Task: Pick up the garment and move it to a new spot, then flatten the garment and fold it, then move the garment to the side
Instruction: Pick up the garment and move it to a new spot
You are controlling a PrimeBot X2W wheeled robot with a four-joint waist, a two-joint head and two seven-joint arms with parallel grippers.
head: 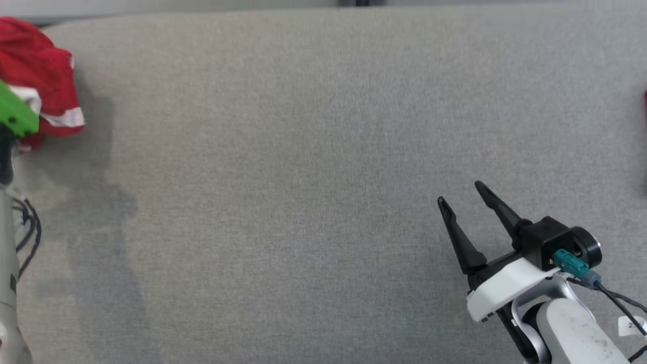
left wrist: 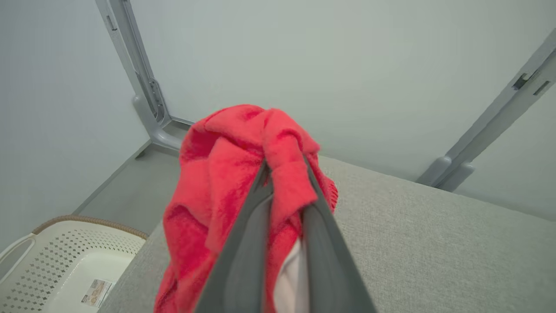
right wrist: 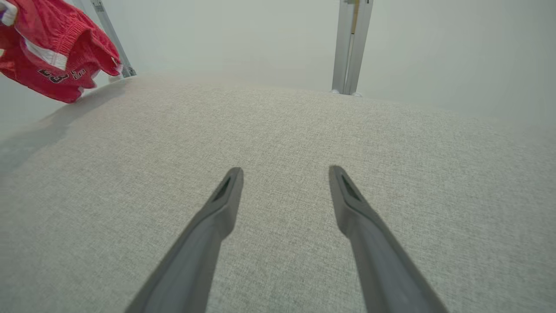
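Bright, even light casts soft shadows on the grey surface [head: 303, 177]; wrist views warp near edges.

- Grey fabric-topped desk [head: 303, 177], broad and flat.
- White perforated basket [left wrist: 56, 256] sits low beside the desk's corner, with brown trim along its rim and a label [left wrist: 96, 292] on its floor.
- Grey metal posts [right wrist: 349, 43] rise behind the desk's far edge, against a pale wall [left wrist: 304, 65].

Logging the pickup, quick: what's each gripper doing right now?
Left gripper: closed on the red garment.
Right gripper: open, holding nothing.
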